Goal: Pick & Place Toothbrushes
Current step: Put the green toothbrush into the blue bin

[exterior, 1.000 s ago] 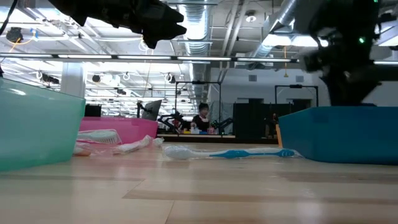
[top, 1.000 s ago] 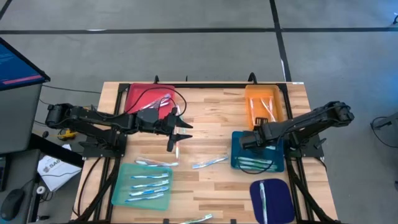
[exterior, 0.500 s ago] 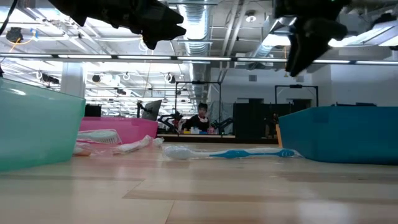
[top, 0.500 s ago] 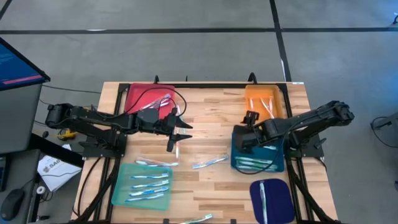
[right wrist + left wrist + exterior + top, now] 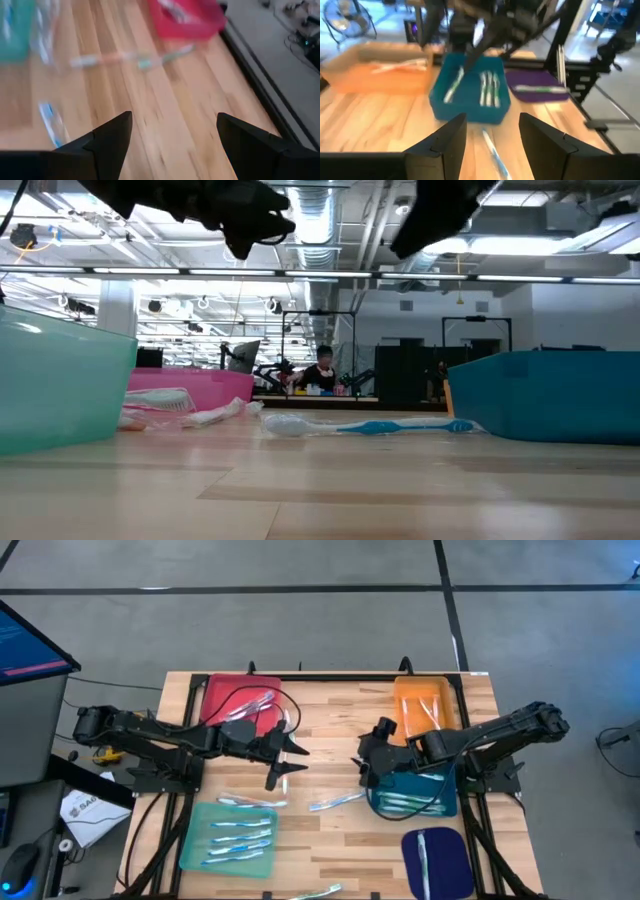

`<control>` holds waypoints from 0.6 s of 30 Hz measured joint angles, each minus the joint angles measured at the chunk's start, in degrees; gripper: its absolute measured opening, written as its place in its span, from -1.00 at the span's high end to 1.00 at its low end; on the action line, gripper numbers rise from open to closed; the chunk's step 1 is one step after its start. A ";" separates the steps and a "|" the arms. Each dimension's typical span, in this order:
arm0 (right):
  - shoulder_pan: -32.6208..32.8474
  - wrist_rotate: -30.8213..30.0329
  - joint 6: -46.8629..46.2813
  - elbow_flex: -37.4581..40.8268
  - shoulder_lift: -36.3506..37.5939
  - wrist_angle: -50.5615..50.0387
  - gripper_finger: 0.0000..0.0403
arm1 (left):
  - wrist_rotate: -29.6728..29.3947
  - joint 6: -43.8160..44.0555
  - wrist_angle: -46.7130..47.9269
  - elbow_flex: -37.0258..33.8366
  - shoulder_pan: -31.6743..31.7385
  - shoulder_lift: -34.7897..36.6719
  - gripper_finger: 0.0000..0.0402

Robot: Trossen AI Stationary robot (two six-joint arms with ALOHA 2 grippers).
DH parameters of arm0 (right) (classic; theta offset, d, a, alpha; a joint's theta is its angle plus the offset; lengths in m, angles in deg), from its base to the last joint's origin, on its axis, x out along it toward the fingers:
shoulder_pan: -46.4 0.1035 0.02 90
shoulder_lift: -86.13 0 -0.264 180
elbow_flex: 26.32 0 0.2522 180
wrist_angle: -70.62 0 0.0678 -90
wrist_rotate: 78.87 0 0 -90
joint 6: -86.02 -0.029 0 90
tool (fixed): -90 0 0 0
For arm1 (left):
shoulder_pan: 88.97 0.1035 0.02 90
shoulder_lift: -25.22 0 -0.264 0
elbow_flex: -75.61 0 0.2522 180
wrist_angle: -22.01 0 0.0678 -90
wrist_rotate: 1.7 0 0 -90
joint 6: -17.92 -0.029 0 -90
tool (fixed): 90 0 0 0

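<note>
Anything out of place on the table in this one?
A few toothbrushes lie loose on the wood outside any tray: one beside the blue tray at, one above the teal tray at, one at the table's near edge.

Bare wood (image 5: 335, 735) between both raised arms; loose toothbrush (image 5: 335, 802) beside blue tray (image 5: 378, 802).

Grey floor (image 5: 300, 620) with dark lines, exposed ceiling ducts (image 5: 320, 210), strip lights

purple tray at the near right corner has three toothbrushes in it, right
No. The high view shows the purple tray at the near right corner holding just one toothbrush; the three-brush group lies in the blue tray beside it.
</note>
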 joint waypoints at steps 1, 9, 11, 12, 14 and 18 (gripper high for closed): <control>-0.03 -0.12 0.43 0.00 0.00 2.02 -0.42 | -0.17 0.00 1.16 0.00 0.00 0.00 0.12; -1.64 -0.28 11.44 0.00 -0.17 14.22 -0.42 | -8.05 -0.44 4.25 -0.02 4.46 0.00 0.12; -2.37 -0.22 14.12 0.00 -0.17 15.20 -0.42 | -7.95 -0.47 5.19 -0.02 5.76 0.00 0.12; -2.58 -0.24 15.75 0.00 -0.17 14.53 -0.42 | -7.94 -0.55 5.68 -0.02 6.24 0.00 0.12; -3.12 -0.59 17.77 0.02 -0.22 14.29 -0.42 | -7.72 -1.40 6.45 -0.02 7.07 0.00 0.12; -9.20 10.31 18.64 3.23 -0.03 25.23 -0.42 | -7.68 -3.28 6.41 -1.13 8.75 0.02 0.12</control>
